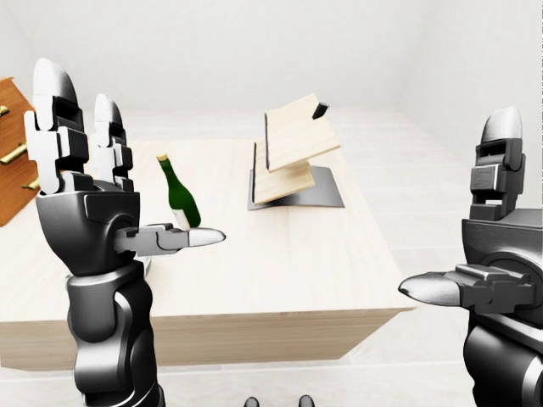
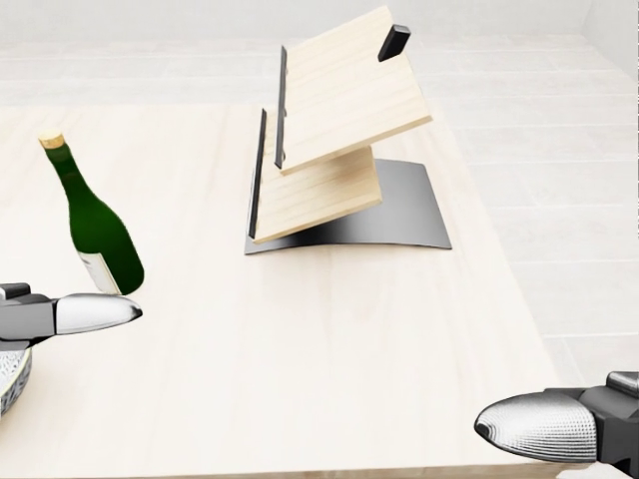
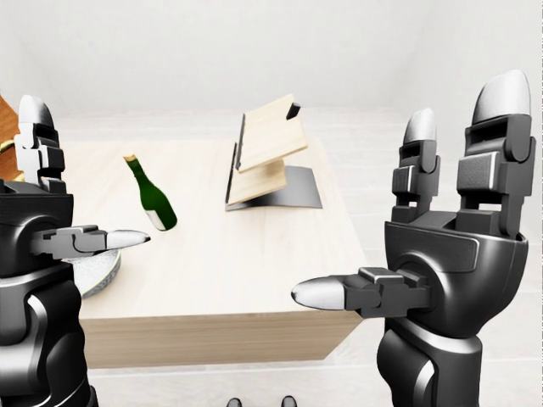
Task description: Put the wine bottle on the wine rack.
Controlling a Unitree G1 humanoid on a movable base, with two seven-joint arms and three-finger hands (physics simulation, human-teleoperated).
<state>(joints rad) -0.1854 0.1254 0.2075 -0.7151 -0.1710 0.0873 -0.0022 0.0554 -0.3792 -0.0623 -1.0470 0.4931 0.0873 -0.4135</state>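
A green wine bottle (image 2: pixel 98 233) with a tan cork and white label stands upright on the pale wooden table (image 2: pixel 329 349), left of centre in the head view. The wine rack (image 2: pixel 334 130), two slanted wooden boards on a dark metal base, stands to its right near the table's far right side. My left hand (image 1: pixel 102 186) is raised, open and empty, just left of the bottle and nearer the camera. My right hand (image 3: pixel 441 246) is raised, open and empty, at the right, off the table's near right corner.
A round grey plate (image 3: pixel 100 270) lies at the table's near left, partly behind my left arm. A brown wooden cabinet with brass handles (image 1: pixel 13 153) shows at the far left. White floor and walls surround the table.
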